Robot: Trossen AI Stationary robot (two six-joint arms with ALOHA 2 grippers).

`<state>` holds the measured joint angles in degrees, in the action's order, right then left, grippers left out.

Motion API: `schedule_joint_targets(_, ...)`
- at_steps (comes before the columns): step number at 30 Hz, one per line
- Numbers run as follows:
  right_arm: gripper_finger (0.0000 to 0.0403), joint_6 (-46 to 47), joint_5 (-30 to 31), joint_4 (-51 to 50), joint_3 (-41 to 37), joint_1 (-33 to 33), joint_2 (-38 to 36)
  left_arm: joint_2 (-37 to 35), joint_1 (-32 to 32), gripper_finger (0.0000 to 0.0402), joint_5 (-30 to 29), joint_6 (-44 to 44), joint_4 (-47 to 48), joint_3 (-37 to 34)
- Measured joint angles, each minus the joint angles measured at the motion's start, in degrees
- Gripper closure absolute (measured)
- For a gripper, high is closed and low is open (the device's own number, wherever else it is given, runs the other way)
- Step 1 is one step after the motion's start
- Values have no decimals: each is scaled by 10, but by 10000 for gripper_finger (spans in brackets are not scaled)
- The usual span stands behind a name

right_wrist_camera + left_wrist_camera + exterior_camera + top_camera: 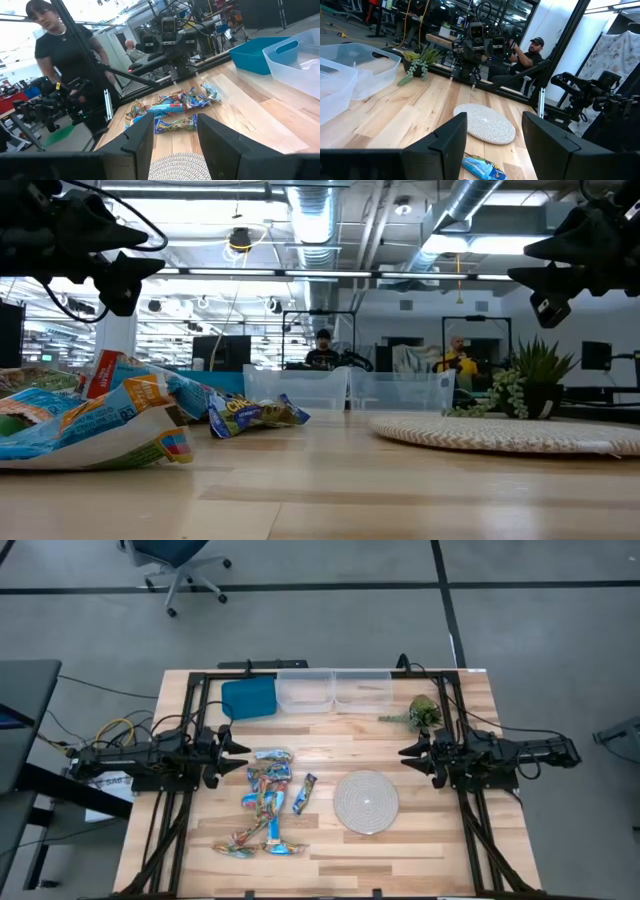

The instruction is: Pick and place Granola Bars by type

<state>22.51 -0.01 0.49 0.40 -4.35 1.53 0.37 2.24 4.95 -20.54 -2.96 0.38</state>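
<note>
**Both arms poised, no bar picked yet**

Our left gripper (492, 145) has its jaws spread and empty; it hangs above the table at the left edge of the bars (268, 802). Our right gripper (174, 137) also has its jaws apart with nothing between them, and waits on the far side of the mat (365, 800).

The bars lie in a loose heap left of centre, blue-and-white and multicoloured wrappers mixed and overlapping. One blue bar (304, 793) lies just beside the heap, toward the mat, clear of the others.

Behind the heap stand a teal bin (249, 698) and two clear bins (334, 690), all apparently empty, so we judge sorting has barely begun.

To do this step well, we should go for a bar that lies alone or on top, such as that lone blue one, come down with the jaws across its narrow width, and close gently. The crinkly wrappers look slippery, and a neighbour could get dragged along.
</note>
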Motion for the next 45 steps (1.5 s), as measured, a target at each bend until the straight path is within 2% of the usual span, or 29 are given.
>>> schedule_joint_targets(30,262,0,0,0,0,0,0,0,0,219,0,-4,0,0)
schedule_joint_targets(33,260,0,0,0,0,0,0,0,0,219,0,-53,0,0)
schedule_joint_targets(42,262,0,0,0,0,0,0,0,0,219,0,-278,-1,0)
schedule_joint_targets(45,260,0,0,0,0,0,0,0,0,219,-4,-321,-1,0)
